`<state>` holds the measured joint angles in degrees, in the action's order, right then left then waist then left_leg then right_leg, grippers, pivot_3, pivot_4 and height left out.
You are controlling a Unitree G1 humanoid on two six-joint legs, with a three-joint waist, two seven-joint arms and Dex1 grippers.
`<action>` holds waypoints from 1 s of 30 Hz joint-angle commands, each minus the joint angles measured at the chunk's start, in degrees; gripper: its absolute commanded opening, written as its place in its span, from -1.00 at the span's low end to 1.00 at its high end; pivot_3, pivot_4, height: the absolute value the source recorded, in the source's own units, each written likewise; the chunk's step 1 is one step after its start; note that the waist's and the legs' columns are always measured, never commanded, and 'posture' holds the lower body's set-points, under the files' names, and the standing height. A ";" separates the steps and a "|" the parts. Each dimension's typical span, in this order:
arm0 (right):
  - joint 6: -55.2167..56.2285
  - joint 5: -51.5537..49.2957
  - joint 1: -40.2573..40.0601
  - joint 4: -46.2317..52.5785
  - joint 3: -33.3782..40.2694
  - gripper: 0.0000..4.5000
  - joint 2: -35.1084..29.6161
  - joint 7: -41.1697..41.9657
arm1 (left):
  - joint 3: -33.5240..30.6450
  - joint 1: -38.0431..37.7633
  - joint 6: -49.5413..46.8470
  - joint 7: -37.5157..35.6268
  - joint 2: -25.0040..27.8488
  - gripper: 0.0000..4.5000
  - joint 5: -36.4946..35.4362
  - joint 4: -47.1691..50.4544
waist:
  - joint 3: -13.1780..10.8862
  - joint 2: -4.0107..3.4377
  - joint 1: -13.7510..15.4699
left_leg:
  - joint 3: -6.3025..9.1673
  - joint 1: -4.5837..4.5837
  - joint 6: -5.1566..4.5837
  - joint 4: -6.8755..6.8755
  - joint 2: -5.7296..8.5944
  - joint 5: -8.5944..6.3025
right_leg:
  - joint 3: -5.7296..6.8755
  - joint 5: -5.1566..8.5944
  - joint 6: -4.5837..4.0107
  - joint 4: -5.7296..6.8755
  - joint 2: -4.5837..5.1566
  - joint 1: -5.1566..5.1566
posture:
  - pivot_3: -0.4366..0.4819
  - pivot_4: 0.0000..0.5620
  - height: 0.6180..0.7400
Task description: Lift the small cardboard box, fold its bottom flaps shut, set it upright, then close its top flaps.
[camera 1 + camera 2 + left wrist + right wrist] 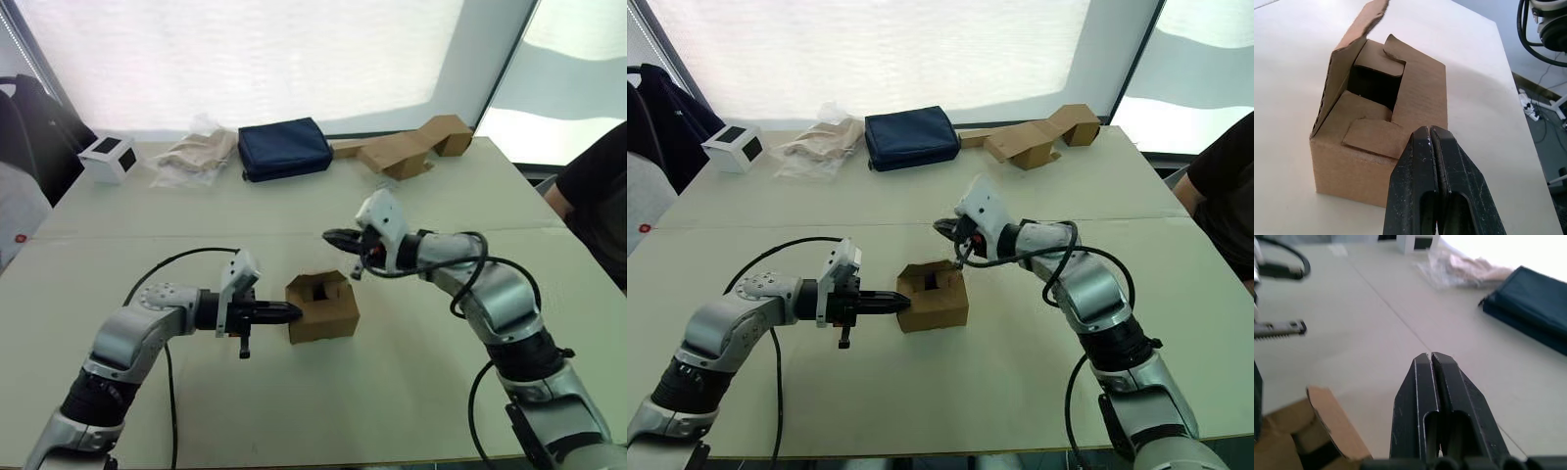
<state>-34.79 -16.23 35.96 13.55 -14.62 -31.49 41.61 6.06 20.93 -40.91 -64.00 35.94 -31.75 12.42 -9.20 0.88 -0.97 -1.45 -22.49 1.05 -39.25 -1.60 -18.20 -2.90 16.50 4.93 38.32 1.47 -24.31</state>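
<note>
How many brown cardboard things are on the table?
2. The small cardboard box stands near the front, between the two grippers. A longer bent cardboard piece lies at the far right edge. Others may be hidden.

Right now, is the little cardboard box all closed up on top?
No, the small cardboard box has a dark gap on top, and one of the top flaps sticks up in the left wrist view.
</note>
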 commanded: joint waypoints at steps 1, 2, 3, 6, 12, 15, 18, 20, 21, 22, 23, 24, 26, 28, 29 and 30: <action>1.78 0.38 -1.97 4.22 -1.16 -1.00 -2.16 4.07 | -0.17 0.00 0.92 0.04 0.70 -0.98 -0.12 1.49 | 0.00 0.00 0.04 | 0.00 0.00 0.00 0.00 0.00 0.00 | 0.00 0.00 0.00 0.00 0.00 0.00 | -0.05 -0.47 1.00; 1.44 0.11 -2.54 4.70 -1.13 -1.00 -2.44 4.63 | -0.17 -0.01 1.00 0.05 0.74 -0.98 -0.08 1.46 | 0.00 0.00 0.03 | 0.00 0.00 0.00 0.00 0.00 0.00 | 0.00 0.00 0.00 0.01 0.00 0.00 | -0.05 -0.47 1.00; 1.15 -0.07 -3.04 5.15 -1.14 -1.00 -2.73 5.14 | -0.14 -0.01 1.10 0.07 0.78 -0.98 -0.01 1.44 | 0.00 0.00 0.04 | 0.00 0.00 0.00 0.00 0.00 0.00 | 0.00 0.00 0.00 0.01 0.00 0.00 | -0.05 -0.47 1.00; 0.16 -0.14 -4.78 6.86 -1.51 -1.00 -3.08 5.80 | -0.28 0.17 1.41 0.23 0.67 -0.98 0.12 1.05 | 0.00 0.00 0.04 | 0.01 0.00 0.00 0.00 0.00 0.00 | 0.00 0.00 0.00 0.00 0.00 0.00 | -0.05 -0.47 1.00; -1.34 -0.15 -5.92 8.40 -1.09 -1.00 -2.03 5.07 | -5.47 2.23 -4.08 0.97 -0.76 -0.98 -7.67 1.12 | 0.00 0.00 -0.01 | 0.02 0.00 0.00 0.00 -0.01 0.00 | 0.00 0.00 0.00 0.01 -0.01 0.00 | -0.05 -0.47 1.00; -1.59 0.08 -5.95 8.41 -1.06 -1.00 -1.66 4.89 | -6.93 4.17 -4.67 2.54 -1.68 -0.98 -8.87 -0.46 | 0.00 0.00 0.02 | 0.03 0.00 0.00 -0.01 -0.01 0.00 | 0.01 0.00 0.00 0.01 -0.01 0.00 | -0.05 -0.47 1.00; -1.59 0.35 -6.02 8.47 -1.27 -1.00 -1.48 4.76 | -6.03 5.71 -2.36 4.56 -3.21 -0.98 -6.32 -2.93 | 0.00 0.00 0.10 | 0.02 0.00 0.00 -0.01 0.02 0.00 | 0.01 0.00 0.00 0.00 0.01 0.01 | -0.05 -0.47 1.00; -1.58 0.51 -5.88 8.33 -1.35 -1.00 -1.36 4.68 | -4.83 6.27 -0.29 5.38 -4.31 -0.98 -4.31 -4.57 | 0.00 0.00 0.12 | 0.02 0.00 0.00 -0.01 0.03 0.00 | 0.01 0.00 0.00 0.00 0.01 0.01 | -0.05 -0.47 1.00; -1.59 0.58 -5.82 8.27 -1.38 -1.00 -1.29 4.62 | -4.39 6.39 0.64 5.50 -4.69 -0.98 -3.56 -5.15 | 0.00 0.00 0.12 | 0.02 0.00 0.00 -0.01 0.03 0.00 | 0.01 0.00 0.00 0.00 0.00 0.01 | -0.05 -0.47 1.00; -1.59 0.64 -5.77 8.25 -1.37 -1.00 -1.24 4.54 | -3.91 6.58 1.93 6.04 -5.38 -0.98 -2.41 -6.09 | 0.00 0.00 0.12 | 0.02 0.00 0.00 -0.01 0.03 0.00 | 0.01 0.00 0.00 0.00 0.00 0.01 | -0.05 -0.47 1.00; -1.47 0.70 -5.74 8.19 -1.29 -1.00 -1.11 4.39 | -3.21 6.80 3.43 6.38 -6.10 -0.98 -1.09 -7.40 | 0.00 0.00 0.11 | 0.02 0.00 0.01 -0.01 0.02 0.00 | 0.01 0.00 0.00 0.00 0.00 0.01 | -0.05 -0.47 1.00; -1.39 0.76 -5.68 8.12 -1.27 -1.00 -1.02 4.30 | -2.61 6.95 4.50 6.47 -6.61 -0.98 -0.11 -8.50 | 0.00 0.00 0.10 | 0.02 0.00 0.01 -0.01 0.02 0.01 | 0.01 0.00 0.00 0.01 0.00 0.01 | -0.05 -0.47 1.00; -1.36 0.77 -5.72 8.23 -1.21 -1.00 -1.06 4.24 | -1.69 6.97 5.87 5.96 -7.20 -0.98 0.96 -9.96 | 0.00 0.00 0.08 | 0.02 0.00 0.02 -0.01 0.02 0.01 | 0.01 0.00 0.00 0.01 -0.01 0.01 | -0.05 -0.47 1.00; -1.48 0.70 -5.87 8.53 -1.10 -1.00 -1.22 4.26 | -1.37 6.86 6.54 5.48 -7.48 -0.98 1.36 -10.62 | 0.00 0.00 0.00 | 0.02 0.00 0.02 -0.01 0.02 0.01 | 0.01 0.00 0.00 0.01 -0.01 0.01 | -0.05 -0.47 1.00; -1.58 0.55 -5.98 8.77 -0.93 -1.00 -1.31 4.27 | -1.16 6.75 6.70 5.35 -7.46 -0.98 1.54 -10.71 | 0.00 0.00 0.02 | 0.02 0.00 0.02 0.00 0.02 0.01 | 0.01 0.00 0.00 0.00 -0.01 0.01 | -0.05 -0.47 1.00; -1.70 0.39 -6.07 9.01 -0.72 -1.00 -1.36 4.22 | -1.04 6.54 6.88 5.25 -7.41 -0.98 1.69 -10.68 | 0.00 0.00 0.03 | 0.02 0.00 0.02 0.00 0.01 0.01 | 0.01 0.00 0.00 0.00 -0.01 0.00 | -0.05 -0.47 1.00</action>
<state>-36.80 -15.83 29.60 20.11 -16.66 -32.76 45.94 5.16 27.33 -35.36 -58.08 28.46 -30.42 0.94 -9.20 0.88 -0.93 -1.43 -22.49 1.07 -39.26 -1.59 -18.19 -2.90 16.50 4.93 38.33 1.46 -24.31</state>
